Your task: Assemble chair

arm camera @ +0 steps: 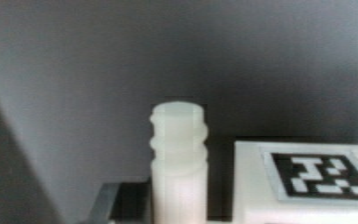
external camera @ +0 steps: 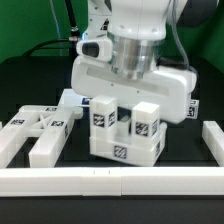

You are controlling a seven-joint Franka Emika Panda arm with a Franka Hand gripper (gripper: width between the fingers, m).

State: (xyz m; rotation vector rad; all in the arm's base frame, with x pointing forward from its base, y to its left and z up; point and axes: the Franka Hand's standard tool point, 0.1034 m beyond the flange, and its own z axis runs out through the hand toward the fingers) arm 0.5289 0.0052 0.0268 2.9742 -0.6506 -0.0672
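Note:
The chair's part-built body stands in the middle of the table, a cluster of glossy white blocks with black-and-white tags. My gripper reaches down into it from above, its fingertips hidden among the blocks. In the wrist view my gripper looks shut on an upright white ribbed peg, with a dark finger tight against its side. A white block with a tag lies right beside the peg.
A loose white chair frame with tags lies on the exterior view's left. A long white border rail runs along the front and another along the exterior view's right. The tabletop is black.

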